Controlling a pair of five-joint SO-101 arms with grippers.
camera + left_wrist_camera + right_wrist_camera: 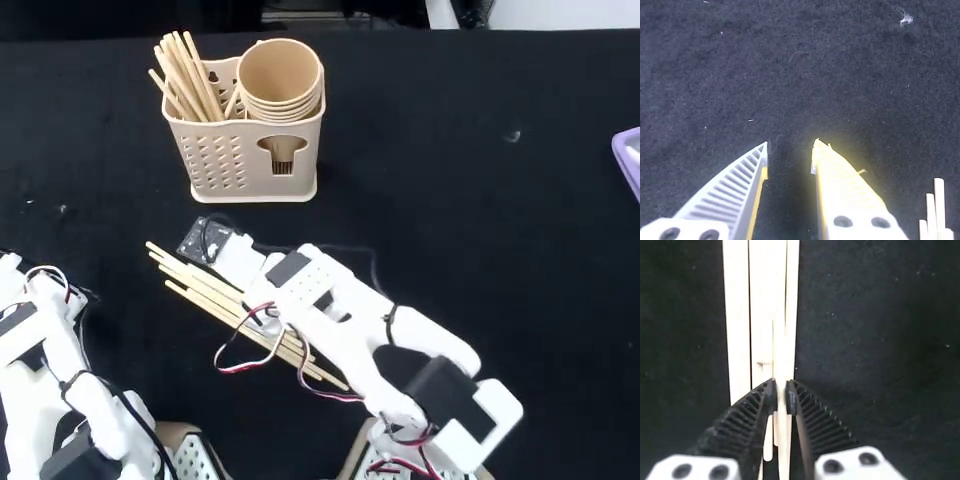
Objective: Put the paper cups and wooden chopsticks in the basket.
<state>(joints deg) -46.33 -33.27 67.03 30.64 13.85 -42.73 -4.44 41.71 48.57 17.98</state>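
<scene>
Black cloth; loose chopsticks lie diagonally; right gripper pinches them lengthwise; left gripper parted, empty.

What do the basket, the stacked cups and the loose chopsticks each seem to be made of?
Basket: probably plastic, beige and matte, with moulded rows of holes. Stacked cups: apparently paper, tan, with thin nested rims. Loose chopsticks: seemingly bare wood, pale and dull.
</scene>
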